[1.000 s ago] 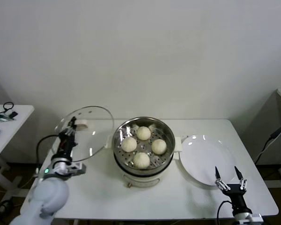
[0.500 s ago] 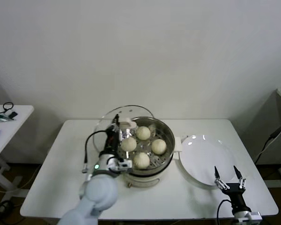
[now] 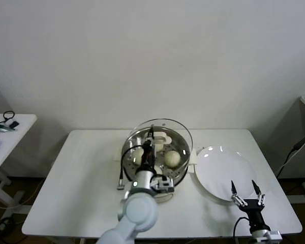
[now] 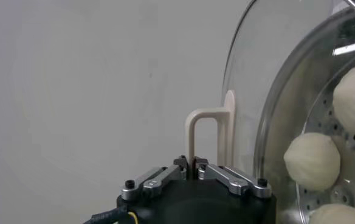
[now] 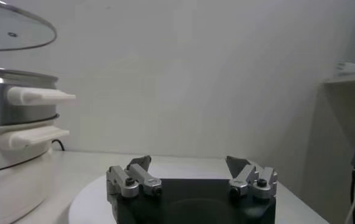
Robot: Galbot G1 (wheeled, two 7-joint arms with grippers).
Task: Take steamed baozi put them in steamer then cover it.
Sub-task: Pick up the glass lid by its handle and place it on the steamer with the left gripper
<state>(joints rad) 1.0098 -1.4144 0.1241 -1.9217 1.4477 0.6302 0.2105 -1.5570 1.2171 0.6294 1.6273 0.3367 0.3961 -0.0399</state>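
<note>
The steamer (image 3: 179, 172) stands mid-table, its steel basket (image 5: 7, 100) on a white base. Inside lie the steamed baozi; one (image 3: 172, 158) shows plainly, and three (image 4: 312, 161) show through the glass in the left wrist view. The cover (image 3: 175, 129), a glass lid with a metal rim, hangs tilted just above the basket, apart from its rim (image 5: 16, 27). My left gripper (image 3: 151, 136) is shut on the cover's cream handle (image 4: 205, 134), and my left arm hides part of the basket. My right gripper (image 3: 247, 192) stands open and holds nothing near the table's front right.
A flat white plate (image 3: 221, 170) lies right of the steamer, beneath my right gripper (image 5: 188, 161). The steamer's white side handles (image 5: 37, 95) stick out toward the plate. A small side table (image 3: 7, 133) with cables stands far left.
My left arm has carried the cover from the table's left side across to a spot over the steamer. The right arm has barely moved.
</note>
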